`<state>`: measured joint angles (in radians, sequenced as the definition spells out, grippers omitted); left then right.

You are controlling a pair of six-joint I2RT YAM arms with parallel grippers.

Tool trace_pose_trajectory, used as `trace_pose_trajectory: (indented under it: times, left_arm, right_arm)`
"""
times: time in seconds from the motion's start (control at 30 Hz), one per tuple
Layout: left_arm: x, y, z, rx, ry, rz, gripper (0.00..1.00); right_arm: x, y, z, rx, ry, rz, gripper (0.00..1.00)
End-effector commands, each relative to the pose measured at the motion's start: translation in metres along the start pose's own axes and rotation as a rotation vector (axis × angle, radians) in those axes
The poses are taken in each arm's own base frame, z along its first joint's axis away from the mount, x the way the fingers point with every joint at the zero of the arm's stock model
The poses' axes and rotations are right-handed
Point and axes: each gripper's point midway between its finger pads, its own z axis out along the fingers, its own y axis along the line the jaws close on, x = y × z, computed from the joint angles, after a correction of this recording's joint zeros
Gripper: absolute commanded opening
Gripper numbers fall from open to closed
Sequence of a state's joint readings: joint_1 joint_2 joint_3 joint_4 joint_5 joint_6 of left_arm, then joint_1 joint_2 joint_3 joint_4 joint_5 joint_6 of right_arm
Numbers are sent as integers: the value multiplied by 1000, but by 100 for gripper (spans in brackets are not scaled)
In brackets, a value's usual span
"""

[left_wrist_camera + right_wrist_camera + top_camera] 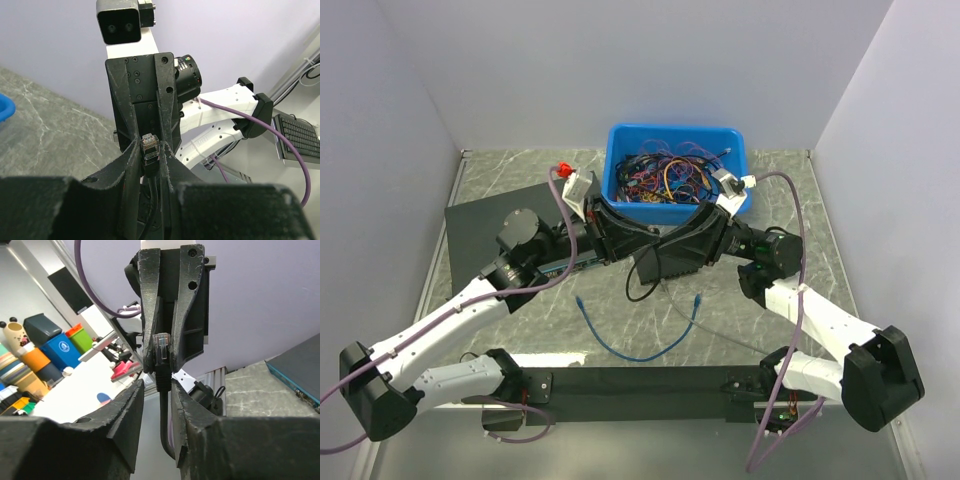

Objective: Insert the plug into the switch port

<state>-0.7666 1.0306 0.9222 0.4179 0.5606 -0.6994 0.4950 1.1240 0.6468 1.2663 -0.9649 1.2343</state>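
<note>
The thin blue cable [638,350] lies in a U on the table, with a clear plug at each end, one on the left [578,300] and one on the right [698,299]. Neither gripper touches it. My left gripper [150,156] is shut on the black cable's connector [150,146], not the blue one. It meets my right gripper [157,387] tip to tip above the table's middle [642,250]. The right fingers straddle the black cable [164,415] with a gap on the left side. The small black box with the switch port shows partly in the top external view.
A blue bin [620,140] full of multicoloured cables stands at the back. The large black unit [485,215] with a blue front strip lies at the left and also shows in the right wrist view [300,362]. A loop of black cable [638,290] hangs below the grippers.
</note>
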Motion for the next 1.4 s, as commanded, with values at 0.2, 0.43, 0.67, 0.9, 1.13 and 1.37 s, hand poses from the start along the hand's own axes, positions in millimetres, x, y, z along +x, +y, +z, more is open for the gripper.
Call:
trace_pose_trajectory:
  times: [0.2, 0.43, 0.67, 0.9, 1.13, 1.37]
  left_arm:
    - [-15, -6, 9, 6, -39, 28, 1]
    - [-11, -3, 11, -16, -35, 21, 0]
    - [-6, 8, 12, -65, -14, 23, 42]
    - [-1, 40, 1, -244, -21, 39, 88]
    - [6, 67, -8, -379, -20, 39, 93]
    - [16, 100, -12, -512, -4, 42, 92]
  right_arm:
    - [-10, 13, 4, -16, -28, -100, 28]
    - [-10, 7, 3, 30, -31, -112, 9]
    - [-10, -1, 1, 94, -31, -126, 0]
    - [-17, -41, -17, 424, -13, -189, 0]
    - [-31, -79, -74, 888, 4, -273, 0]
    - [-24, -112, -140, 1287, 88, -301, 0]
